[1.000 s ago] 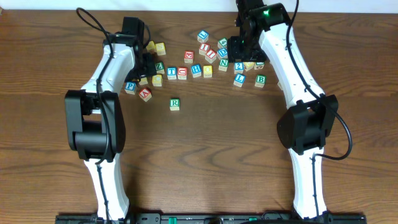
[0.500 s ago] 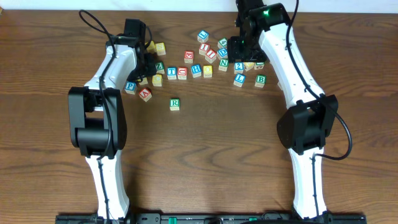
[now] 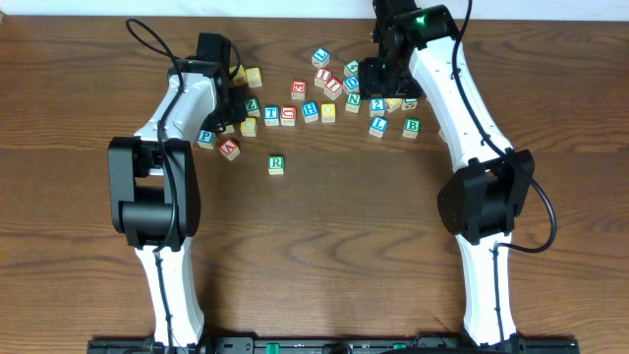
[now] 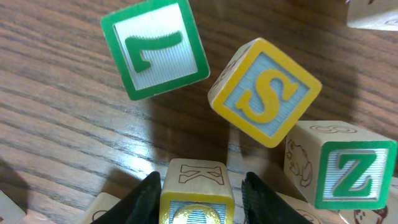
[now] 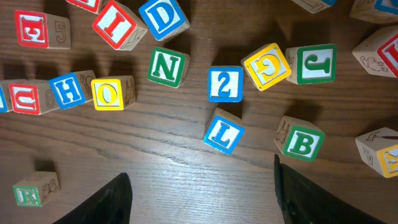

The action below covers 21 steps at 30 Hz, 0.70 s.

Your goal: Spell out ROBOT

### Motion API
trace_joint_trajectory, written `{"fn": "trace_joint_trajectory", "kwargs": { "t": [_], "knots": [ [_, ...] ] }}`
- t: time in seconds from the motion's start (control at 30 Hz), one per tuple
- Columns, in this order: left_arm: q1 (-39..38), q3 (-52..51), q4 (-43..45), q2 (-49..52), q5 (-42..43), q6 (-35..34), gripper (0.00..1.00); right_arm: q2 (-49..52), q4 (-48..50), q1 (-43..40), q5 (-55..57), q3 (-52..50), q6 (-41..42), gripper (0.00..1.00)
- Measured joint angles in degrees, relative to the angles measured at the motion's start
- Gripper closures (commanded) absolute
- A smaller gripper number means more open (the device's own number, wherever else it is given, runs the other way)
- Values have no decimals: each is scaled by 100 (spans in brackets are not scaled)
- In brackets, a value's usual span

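The left gripper (image 4: 199, 183) has its jaws narrowed onto both sides of a yellow-rimmed block (image 4: 198, 208) with a K on its flank. The block's top letter is cut off by the frame edge. The green R block (image 3: 276, 164) sits alone on the table (image 3: 344, 236), well apart from both arms. The right gripper (image 5: 200, 186) hangs wide and empty near the L block (image 5: 224, 134), between the yellow O block (image 5: 112, 92) and the green B block (image 5: 303, 143); from overhead the arm hides its fingertips.

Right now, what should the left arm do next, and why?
Probably lift straight up: the left gripper hugs a block with K on its side from both sides, and the R block sits alone, needing its next letter.
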Motion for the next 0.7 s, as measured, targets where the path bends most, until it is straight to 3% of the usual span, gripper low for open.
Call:
{"fn": "trace_joint_trajectory", "kwargs": {
  "t": [0.13,0.37,0.5,0.53,0.7],
  "knots": [
    [0,-87,9,0,-15,2,62,0,-2,0,0,0,0,29],
    [0,-205,7,0,-37,50,77,0,-17,0,0,0,-2,24],
    [0,-205,-20,-7,-35,61,77,0,-20,0,0,0,-4,23],
    [0,-205,-46,-33,-35,61,78,0,-20,0,2,0,-22,27],
    [-28,-210,-361,-774,-37,74,78,0,24,-7,98,0,-59,28]
  ]
}}
